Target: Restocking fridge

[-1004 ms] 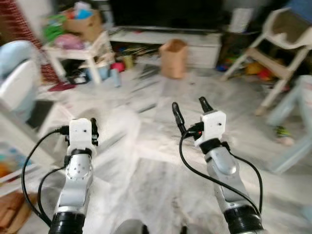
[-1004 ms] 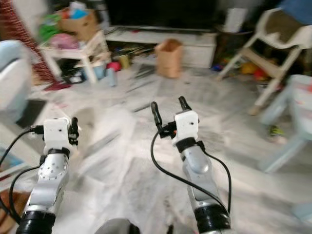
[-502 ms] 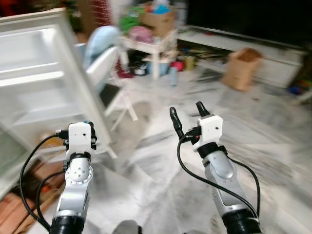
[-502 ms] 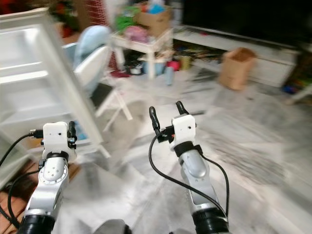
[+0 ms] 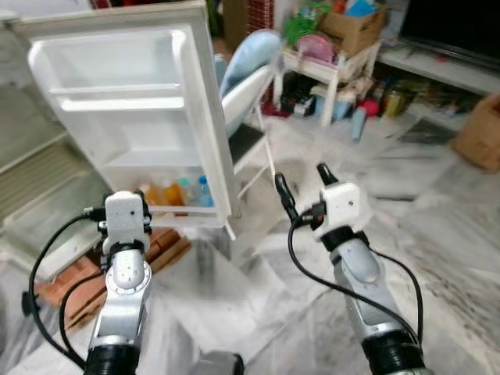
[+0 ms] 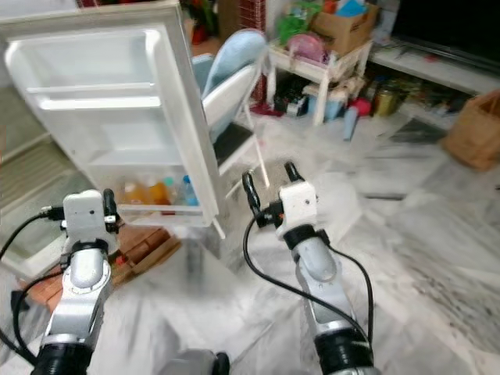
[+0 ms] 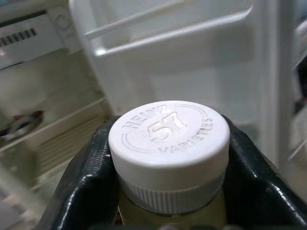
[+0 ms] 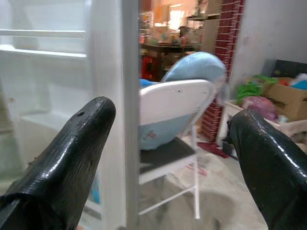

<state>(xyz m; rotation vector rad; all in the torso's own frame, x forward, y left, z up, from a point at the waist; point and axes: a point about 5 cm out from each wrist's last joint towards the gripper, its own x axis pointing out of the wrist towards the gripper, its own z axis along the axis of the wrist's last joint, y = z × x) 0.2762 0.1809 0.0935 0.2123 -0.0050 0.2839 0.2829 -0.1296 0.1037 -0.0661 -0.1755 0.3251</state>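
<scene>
On the left, the fridge door (image 5: 133, 117) hangs open w/ a few drink bottles (image 5: 176, 193) in its bottom rack. Left hand (image 7: 168, 191) is raised in front of that door, fingers (image 7: 81, 187) pinching a jar w/ a white Heinz 57 cap (image 7: 169, 143), cap sticking up btwn them. Mid-frame, a white folding chair (image 6: 234, 101) stands just beside the door edge. Right hand (image 5: 301, 183) is up over the marble floor (image 5: 437, 226), fingers spread wide, holding nothing. Far back right: cluttered little bench (image 5: 332, 66) w/ boxes.
</scene>
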